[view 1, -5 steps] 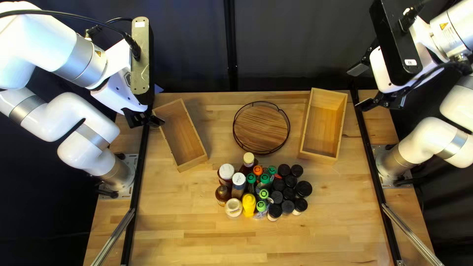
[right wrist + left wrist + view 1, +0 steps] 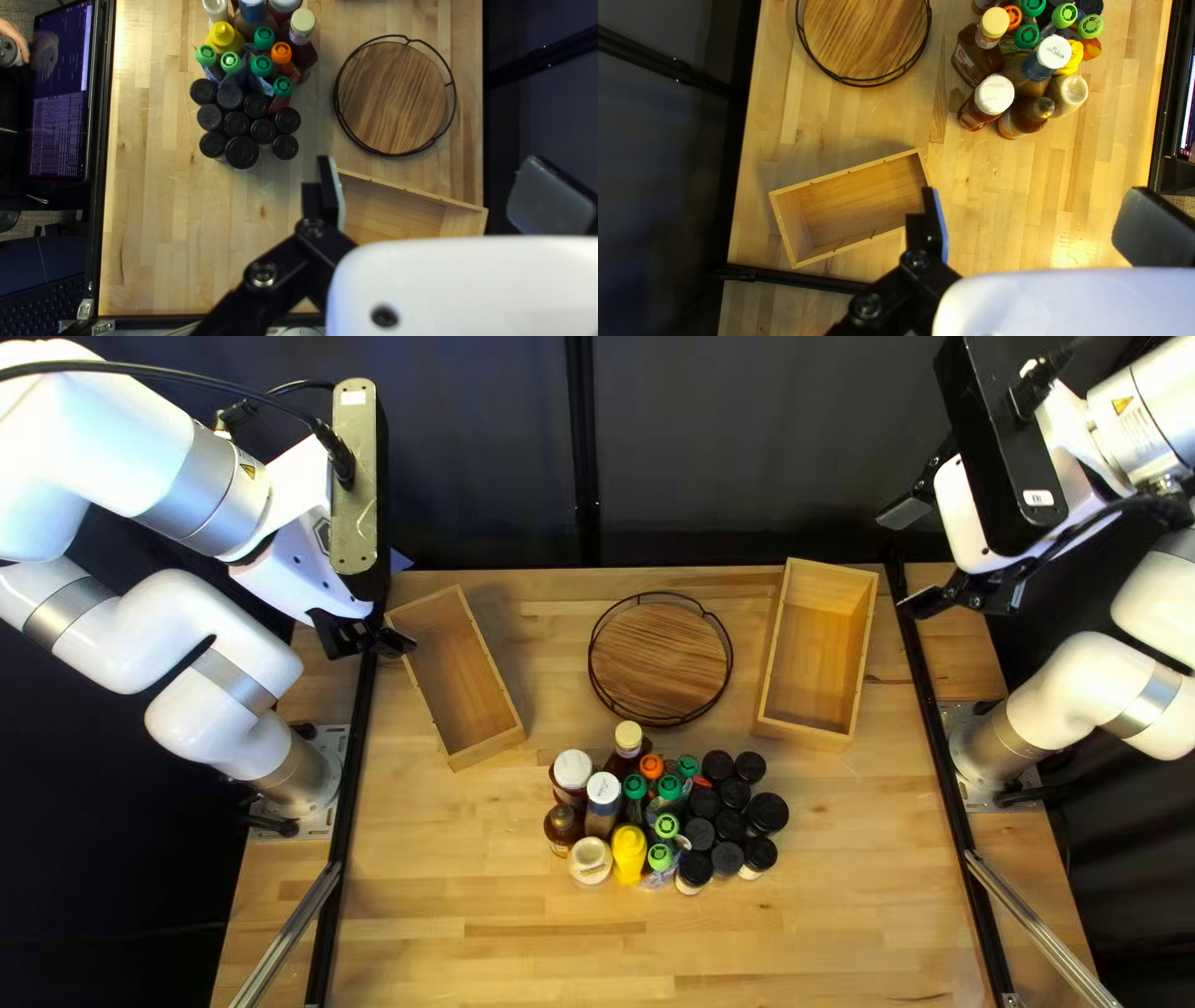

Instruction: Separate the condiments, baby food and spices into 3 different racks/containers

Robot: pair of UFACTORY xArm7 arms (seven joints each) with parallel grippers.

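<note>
My left gripper [image 2: 393, 602], open and empty, hangs above the far end of the left wooden box [image 2: 467, 678]. In the left wrist view, my left gripper [image 2: 1033, 218] has its fingers wide apart, one overlapping that box's corner. My right gripper [image 2: 913, 555] is raised beside the right wooden box [image 2: 818, 647]; in the right wrist view, this gripper [image 2: 430, 193] is open too, holding nothing. Sauce bottles [image 2: 603, 799], green-capped pouches [image 2: 669, 788] and black-lidded jars [image 2: 728, 824] stand packed together mid-table. Beyond them lies a round wooden tray [image 2: 660, 662] with a wire rim.
Black rails [image 2: 352, 772] run along the table's sides. A dark curtain [image 2: 722, 448] hangs behind the far edge. In the right wrist view, a laptop [image 2: 62, 93] and a person's hand [image 2: 15, 38] holding something are past the table's near edge.
</note>
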